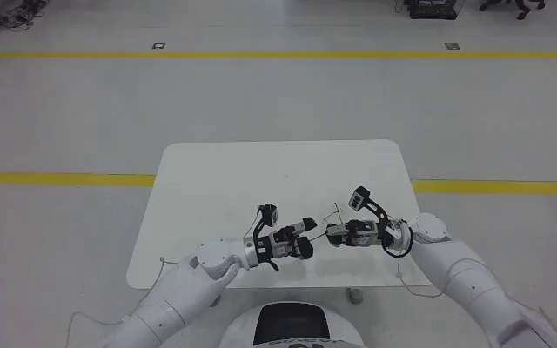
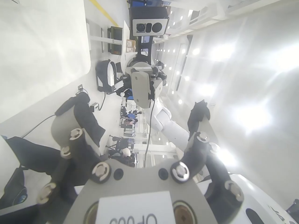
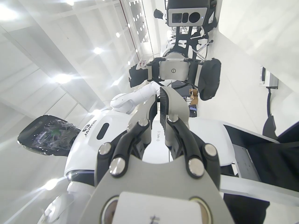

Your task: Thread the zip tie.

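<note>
Your right claw (image 3: 157,95) pinches the zip tie (image 1: 335,215), left claw (image 2: 139,100) spread wide; slight misalignment could make it slip.

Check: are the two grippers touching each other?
Apart. The top view shows a strip of table between the left gripper and the right gripper.

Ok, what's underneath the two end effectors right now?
The white table lies under the left end effector and the right end effector. A thin dark zip tie curves up by the right one. The patch directly beneath them is covered from above.
</note>
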Robot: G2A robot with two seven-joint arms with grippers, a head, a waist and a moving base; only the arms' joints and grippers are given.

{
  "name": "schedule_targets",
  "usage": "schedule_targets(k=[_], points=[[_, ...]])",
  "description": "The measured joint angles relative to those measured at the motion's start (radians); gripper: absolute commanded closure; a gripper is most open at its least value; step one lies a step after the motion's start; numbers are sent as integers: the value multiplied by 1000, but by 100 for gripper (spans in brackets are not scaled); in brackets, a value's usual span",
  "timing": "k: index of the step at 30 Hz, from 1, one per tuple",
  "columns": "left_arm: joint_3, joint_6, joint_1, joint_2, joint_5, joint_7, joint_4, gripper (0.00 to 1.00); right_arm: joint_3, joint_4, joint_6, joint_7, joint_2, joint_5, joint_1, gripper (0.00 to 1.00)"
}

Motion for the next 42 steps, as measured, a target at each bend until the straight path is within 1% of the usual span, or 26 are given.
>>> schedule_targets(k=[10,42], points=[[2,-3,1,1,-1,-13,-4,0,11,9,-1,0,-12,-10,-1,100],[11,-2,-3,2,-2,-13,-2,0,48,19,9,0,-33,-37,-13,100]])
